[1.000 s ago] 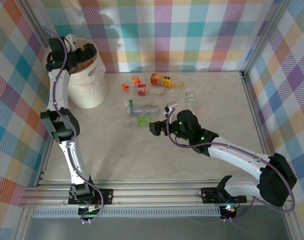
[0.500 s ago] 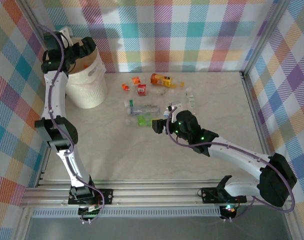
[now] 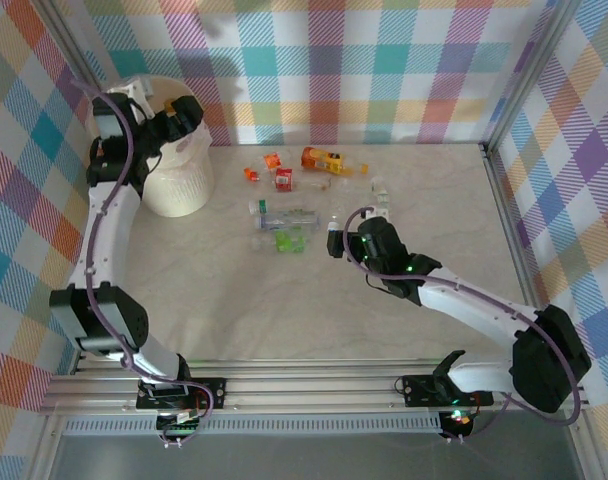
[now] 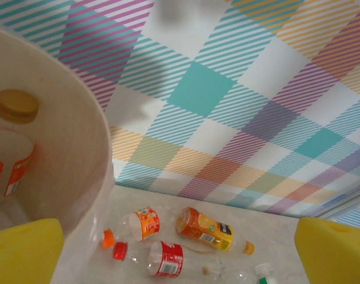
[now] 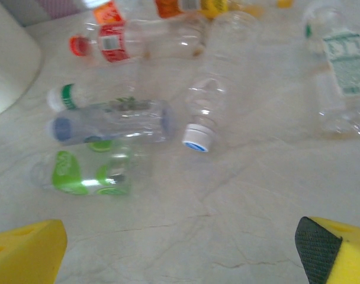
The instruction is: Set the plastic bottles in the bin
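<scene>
The left gripper [image 3: 176, 120] hangs at the bin's [image 3: 174, 190] rim, jaws wide and empty, which looks like the drop spot. Below and to its left, one orange-capped bottle [image 4: 11, 154] lies inside. Its arm rises along the left wall, wrist bent toward the bin. The other bottles [image 3: 284, 215] lie loose on the table [image 3: 284, 330], just ahead of the right gripper [image 3: 334, 242], also wide open and holding nothing. A clear bottle [image 5: 205, 109] with a blue-and-white cap lies closest ahead. That arm reaches low, slanting leftward.
</scene>
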